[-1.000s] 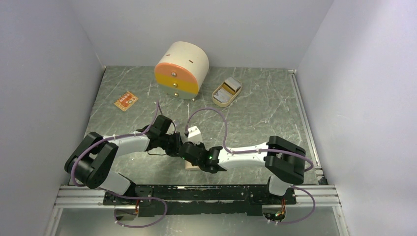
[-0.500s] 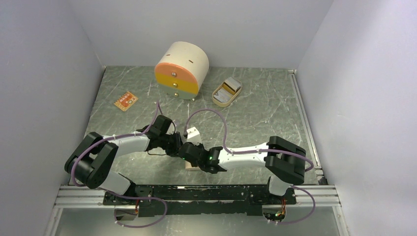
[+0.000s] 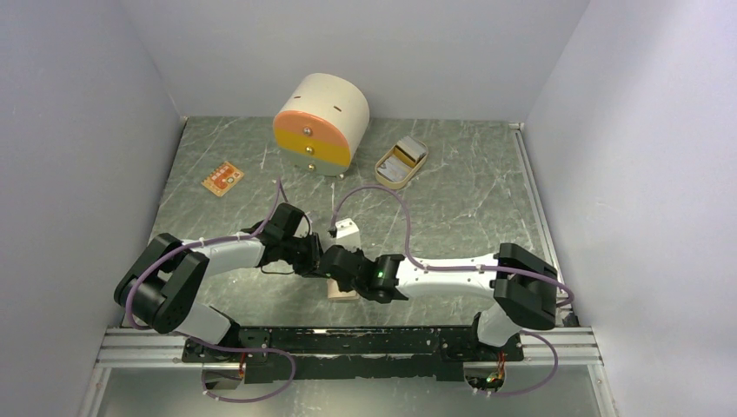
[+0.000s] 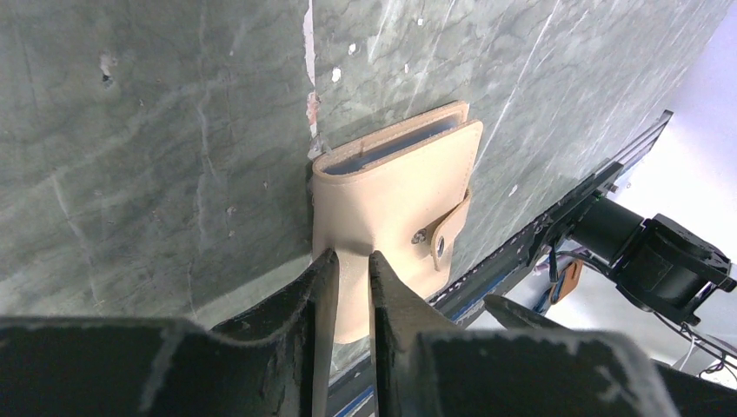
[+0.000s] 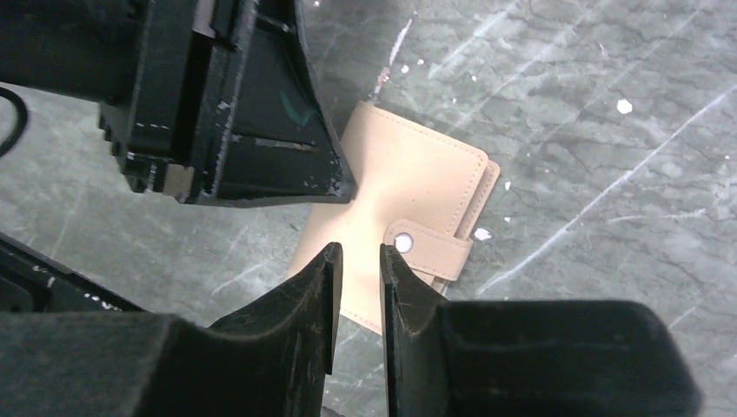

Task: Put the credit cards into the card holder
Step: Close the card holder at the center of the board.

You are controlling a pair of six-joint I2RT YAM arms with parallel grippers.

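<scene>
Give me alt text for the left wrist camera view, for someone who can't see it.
A folded tan card holder with a snap tab lies on a green marbled table, blue-grey cards peeking out at its far edge. The left gripper is closed on the holder's near edge, tan leather showing between its black fingers.

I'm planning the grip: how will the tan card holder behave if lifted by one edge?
Likely soft and bendy at the fold: the card holder looks like thin stitched leather. I cannot tell whether its snap tab is fastened; if not, the cover may flap open. Bluish card edges show between the covers, so tipping that side down might spill them.
</scene>
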